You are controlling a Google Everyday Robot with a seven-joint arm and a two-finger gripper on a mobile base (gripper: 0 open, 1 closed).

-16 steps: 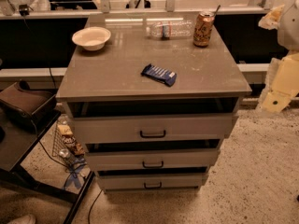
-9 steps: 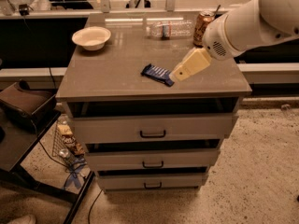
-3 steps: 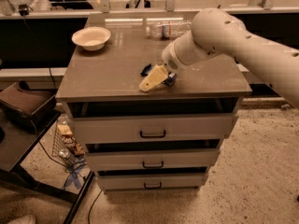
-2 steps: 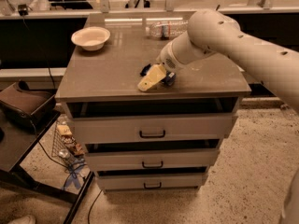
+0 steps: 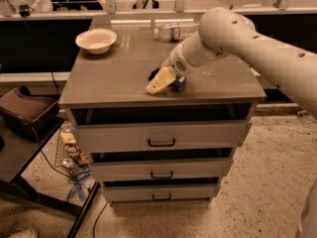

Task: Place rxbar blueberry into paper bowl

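One paper bowl is seen at the far left corner of the surface, upright and empty. Moving right, the gripper is found low over the near middle of the surface, angled down and to the left, right on top of the rxbar blueberry. Only the dark blue ends of the bar are shown, flat on the surface on either side of the gripper. Whether a hold has been taken on the bar cannot be told, as the grasp is hidden by the gripper's own body. The pick is judged to be the step in hand. A thin, flat wrapper is best pinched across its narrow width, close to the surface, and a firm hold should be confirmed before any lift. Once raised, the bar should be carried far and left, kept above the bowl's rim, and released only when centred over it. Farther back, a clear bottle is seen lying, well off that path.
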